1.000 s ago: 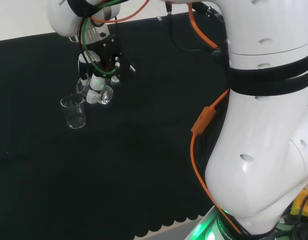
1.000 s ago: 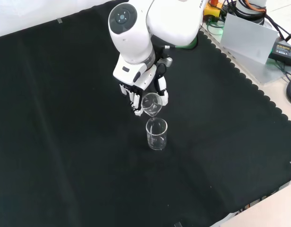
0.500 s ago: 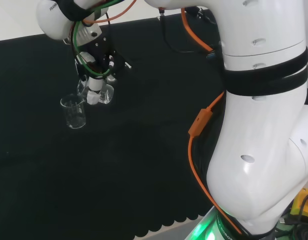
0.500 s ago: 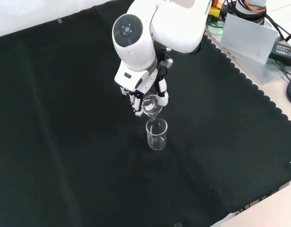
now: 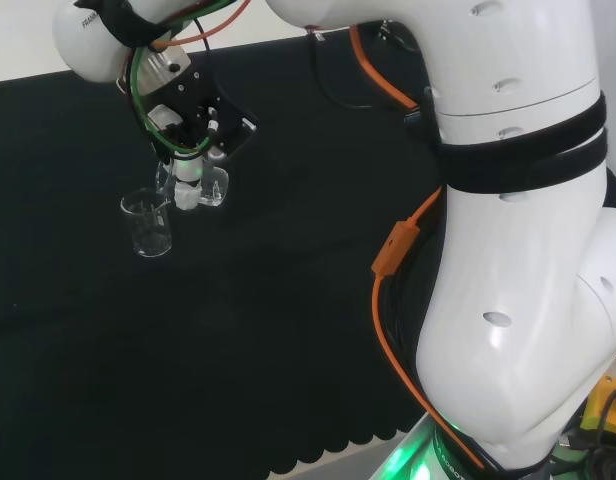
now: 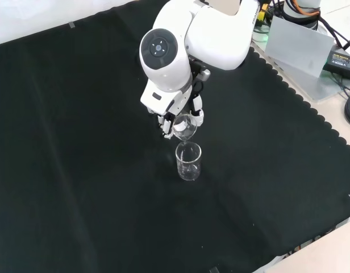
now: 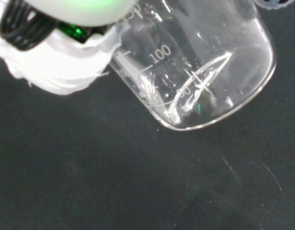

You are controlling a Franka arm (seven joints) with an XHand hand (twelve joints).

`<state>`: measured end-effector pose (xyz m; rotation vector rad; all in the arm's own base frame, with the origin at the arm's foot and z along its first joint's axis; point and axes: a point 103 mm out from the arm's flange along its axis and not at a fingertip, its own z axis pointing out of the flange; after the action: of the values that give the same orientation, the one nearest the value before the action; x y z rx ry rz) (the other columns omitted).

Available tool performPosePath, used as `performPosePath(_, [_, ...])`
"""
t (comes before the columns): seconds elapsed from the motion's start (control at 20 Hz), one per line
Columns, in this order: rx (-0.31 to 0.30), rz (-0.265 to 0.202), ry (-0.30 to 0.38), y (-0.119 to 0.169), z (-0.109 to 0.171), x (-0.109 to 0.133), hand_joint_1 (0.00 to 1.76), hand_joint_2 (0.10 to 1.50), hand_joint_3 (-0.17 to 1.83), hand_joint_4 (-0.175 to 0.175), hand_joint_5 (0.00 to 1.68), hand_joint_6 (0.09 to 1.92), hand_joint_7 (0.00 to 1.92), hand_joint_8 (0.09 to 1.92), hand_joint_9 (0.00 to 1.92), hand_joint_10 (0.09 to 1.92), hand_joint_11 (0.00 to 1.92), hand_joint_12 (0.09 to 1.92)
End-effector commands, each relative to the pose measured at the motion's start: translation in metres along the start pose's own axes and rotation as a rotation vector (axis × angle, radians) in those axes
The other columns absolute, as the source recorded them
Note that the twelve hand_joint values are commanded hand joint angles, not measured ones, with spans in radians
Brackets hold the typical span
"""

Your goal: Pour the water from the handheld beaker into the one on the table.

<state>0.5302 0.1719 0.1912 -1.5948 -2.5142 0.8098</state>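
Black cloth covers the desk, with a scalloped edge at the near side of the head view. In that view the hand hangs over the cloth at the upper left, its fingers curled round a small clear beaker, which is tipped toward a second beaker standing upright on the cloth just beside it, to the left. The arm stands large and white at the right, with an orange cable along it.

From the front, the hand shows below a white link with a round grey cap. The held beaker sits directly above the standing beaker, its mouth turned toward the camera and its lip close over the lower rim. Whether the two rims touch cannot be told.

Close in at the wrist, the held beaker lies steeply tilted against a white part of the hand, with what appears to be a little water pooled low in it.

The pour looks to be under way or just starting. No stream can be made out. The next move probably calls for more tilt while the lip is held over the lower mouth, so that nothing runs onto the cloth.
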Motion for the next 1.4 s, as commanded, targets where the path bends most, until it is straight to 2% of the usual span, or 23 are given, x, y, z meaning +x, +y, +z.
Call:
performPosePath(0.05, [0.019, -0.002, -0.033, -0.002, -0.003, 0.003, 1.17, 0.60, 0.73, 0.041, 1.33, 0.60, 1.67, 0.09, 1.63, 0.09, 1.36, 0.79])
performPosePath(1.4, [0.110, -0.001, -0.149, 0.002, -0.027, 0.025, 1.18, 0.60, 0.75, 0.030, 1.33, 0.62, 1.68, 0.09, 1.63, 0.09, 1.36, 0.78])
